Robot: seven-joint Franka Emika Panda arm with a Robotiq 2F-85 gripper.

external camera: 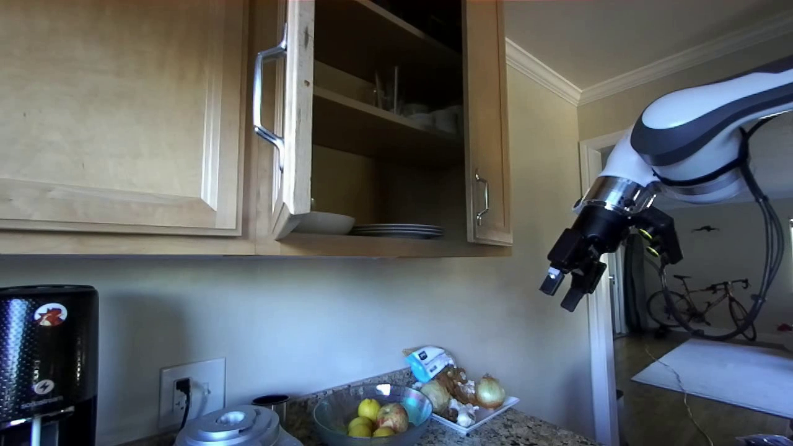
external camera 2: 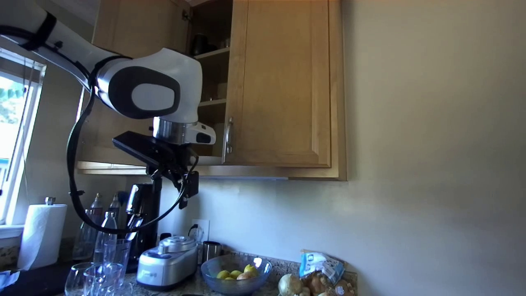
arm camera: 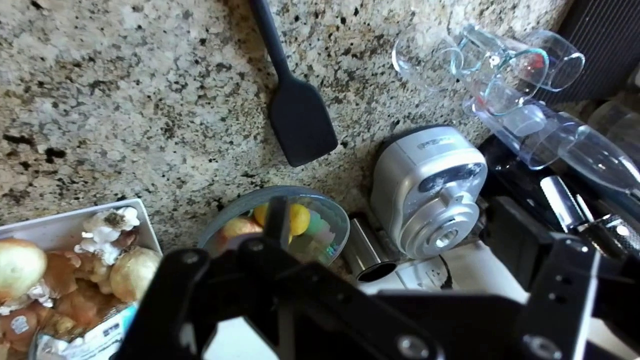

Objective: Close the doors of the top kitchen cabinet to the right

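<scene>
- The top kitchen cabinet (external camera: 372, 249) is seen higher than the jaws in both exterior views, its interior exposed
- The speckled counter (arm camera: 150, 115) is shown below the jaws in the wrist view
- The wide-swung door (external camera 2: 139, 24) is turned well outward, up and to the left of the jaws in an exterior view
- The ajar door (external camera 2: 283, 82) is swung out only partway, up and to the right of the jaws in that view
- The black gripper (external camera: 560, 293) is pictured with its jaws spread, a wide gap being shown between them in the wrist view
- The silver appliance (arm camera: 430, 187) is framed in that gap, on the counter beneath the jaws
- The fruit bowl (arm camera: 260, 193) is partly hidden behind one of the jaws in the wrist view
- The white tray (arm camera: 55, 226) of onions (arm camera: 132, 275) and garlic (arm camera: 102, 236) is placed beyond the outer side of that same jaw
- The black spatula (arm camera: 302, 120) is laid past the jaws, toward the top of the wrist view
- The steel cup (arm camera: 365, 245) is framed between the jaws, just beside the silver appliance
- The bar handle (external camera: 257, 93) of the wide-swung door is borne on its side away from the jaws
</scene>
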